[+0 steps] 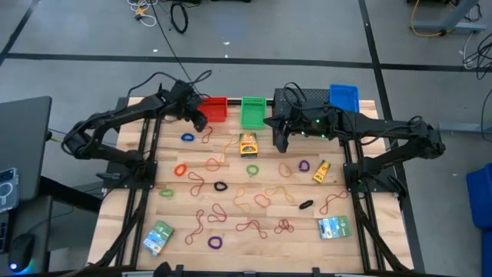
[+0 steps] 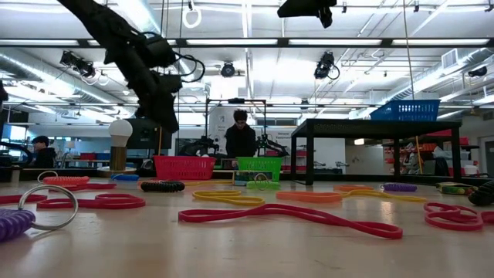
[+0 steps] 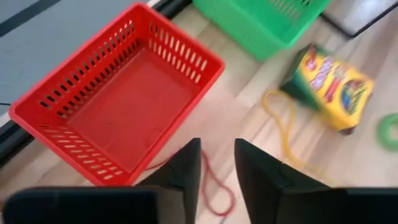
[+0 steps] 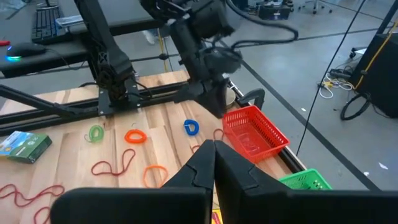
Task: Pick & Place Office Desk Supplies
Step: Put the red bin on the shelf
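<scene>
Red rubber-band loop point(image 3: 214, 186): thin, limp, likely very light; lies flat on the wooden table point(image 1: 231, 231) just beside the red plastic mesh basket point(image 3: 118, 99); best pinched across one strand. Red basket: empty. Green plastic mesh basket point(image 1: 252, 112), beside the red basket: contents unclear. Left claw point(image 3: 217, 163): spread, empty, above the loop. Right claw point(image 4: 214, 163): pressed together, empty, near the green basket.

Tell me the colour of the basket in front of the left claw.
The basket is red, clearest in the left wrist view.
</scene>
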Motion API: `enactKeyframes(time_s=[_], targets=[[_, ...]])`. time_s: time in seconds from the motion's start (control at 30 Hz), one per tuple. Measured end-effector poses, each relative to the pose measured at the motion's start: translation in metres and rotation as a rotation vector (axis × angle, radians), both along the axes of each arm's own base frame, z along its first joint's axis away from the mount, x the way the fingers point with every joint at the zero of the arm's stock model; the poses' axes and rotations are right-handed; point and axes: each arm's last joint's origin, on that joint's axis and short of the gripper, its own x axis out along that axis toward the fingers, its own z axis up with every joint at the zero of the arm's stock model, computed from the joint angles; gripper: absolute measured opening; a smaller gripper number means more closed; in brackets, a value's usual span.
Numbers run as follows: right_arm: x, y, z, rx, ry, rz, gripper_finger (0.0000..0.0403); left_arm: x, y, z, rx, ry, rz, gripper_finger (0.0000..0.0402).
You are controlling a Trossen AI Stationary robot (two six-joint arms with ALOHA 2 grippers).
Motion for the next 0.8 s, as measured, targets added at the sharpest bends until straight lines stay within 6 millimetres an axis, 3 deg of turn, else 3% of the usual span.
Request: enactKeyframes(time_s=[0.27, 0.43, 0.6, 0.8], targets=[[0.0, 0.0, 0.0, -0.007, 0.002, 0.002, 0.0011, 0.017, 0.011, -0.029, 0.077, 0.138, -0.118, 0.0166], [0.0, 0.0, 0.0, -0.007, 0.002, 0.003, 0.0011, 0.026, 0.019, -0.047, 0.127, 0.223, -0.128, 0.0174], [0.0, 0.0, 0.0, -0.007, 0.001, 0.003, 0.0011, 0.029, 0.022, -0.062, 0.112, 0.283, -0.149, 0.0141], [0.0, 0.0, 0.0, -0.008, 0.001, 0.002, 0.0011, 0.029, 0.023, -0.064, 0.145, 0.311, -0.182, 0.0051]])
